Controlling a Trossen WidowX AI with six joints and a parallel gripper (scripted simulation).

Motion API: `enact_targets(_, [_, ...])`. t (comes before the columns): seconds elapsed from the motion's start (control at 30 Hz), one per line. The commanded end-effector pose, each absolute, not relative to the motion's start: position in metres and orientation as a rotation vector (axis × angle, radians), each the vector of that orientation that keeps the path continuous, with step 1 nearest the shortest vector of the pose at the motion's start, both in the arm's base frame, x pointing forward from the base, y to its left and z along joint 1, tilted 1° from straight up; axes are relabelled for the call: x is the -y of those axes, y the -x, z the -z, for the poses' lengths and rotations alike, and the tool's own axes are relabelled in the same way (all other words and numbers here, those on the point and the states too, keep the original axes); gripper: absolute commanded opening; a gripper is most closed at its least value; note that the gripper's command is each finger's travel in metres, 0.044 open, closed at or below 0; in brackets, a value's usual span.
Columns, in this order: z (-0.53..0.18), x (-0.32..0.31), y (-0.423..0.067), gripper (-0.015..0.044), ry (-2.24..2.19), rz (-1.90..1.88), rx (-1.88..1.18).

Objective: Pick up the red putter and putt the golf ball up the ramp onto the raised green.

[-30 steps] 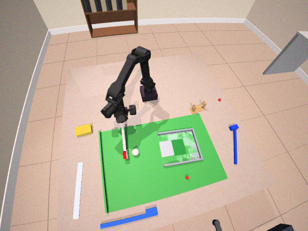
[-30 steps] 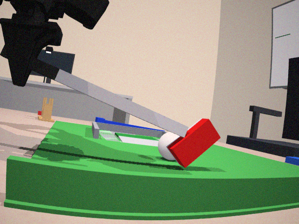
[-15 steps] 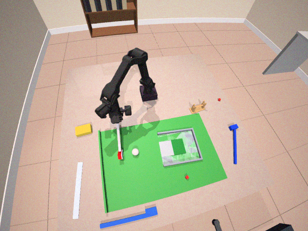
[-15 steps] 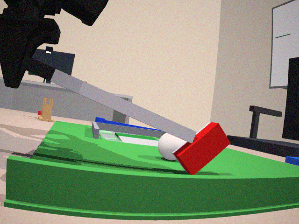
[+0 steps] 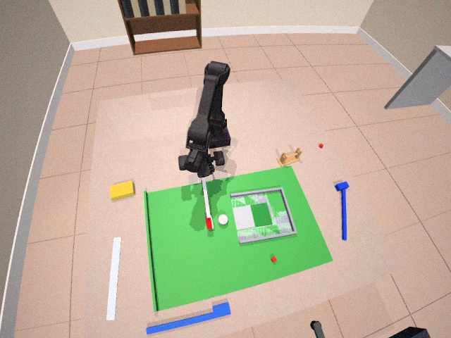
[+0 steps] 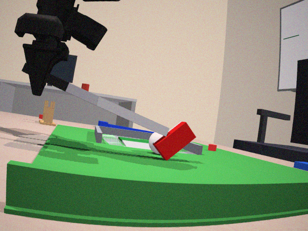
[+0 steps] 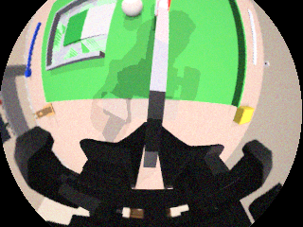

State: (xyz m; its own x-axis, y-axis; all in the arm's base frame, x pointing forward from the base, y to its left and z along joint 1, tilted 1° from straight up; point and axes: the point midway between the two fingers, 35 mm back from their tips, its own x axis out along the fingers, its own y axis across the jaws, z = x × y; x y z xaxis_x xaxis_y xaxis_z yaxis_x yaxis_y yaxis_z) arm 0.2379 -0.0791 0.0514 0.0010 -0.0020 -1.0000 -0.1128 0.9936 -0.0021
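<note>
My gripper is shut on the dark handle end of the red putter. The putter's grey shaft slopes down to the green mat. Its red head sits low on the mat, right beside the white golf ball, on the ball's side away from the ramp. The pale ramp leads up to the raised green, inside a grey frame.
A blue putter lies right of the mat, with a wooden stand behind the mat. A yellow block, a white strip and a blue L-shaped bar lie left and in front. Small red cubes lie about.
</note>
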Motion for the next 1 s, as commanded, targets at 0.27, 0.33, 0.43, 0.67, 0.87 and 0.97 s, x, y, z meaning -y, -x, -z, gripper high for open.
enact_targets(0.27, [-0.088, 0.076, -0.238, 0.0000, 0.079, -0.070, -1.559])
enact_targets(0.33, [-0.099, 0.076, -0.238, 0.0000, 0.079, -0.070, -1.559])
enact_targets(0.43, [-0.111, 0.075, -0.236, 0.0000, 0.079, -0.070, -1.559])
enact_targets(0.67, [-0.102, 0.075, -0.235, 0.0000, 0.081, -0.077, -1.567])
enact_targets(0.87, [-0.102, 0.075, -0.235, 0.0000, 0.081, -0.077, -1.567])
enact_targets(0.97, [-0.102, 0.075, -0.235, 0.0000, 0.081, -0.077, -1.567])
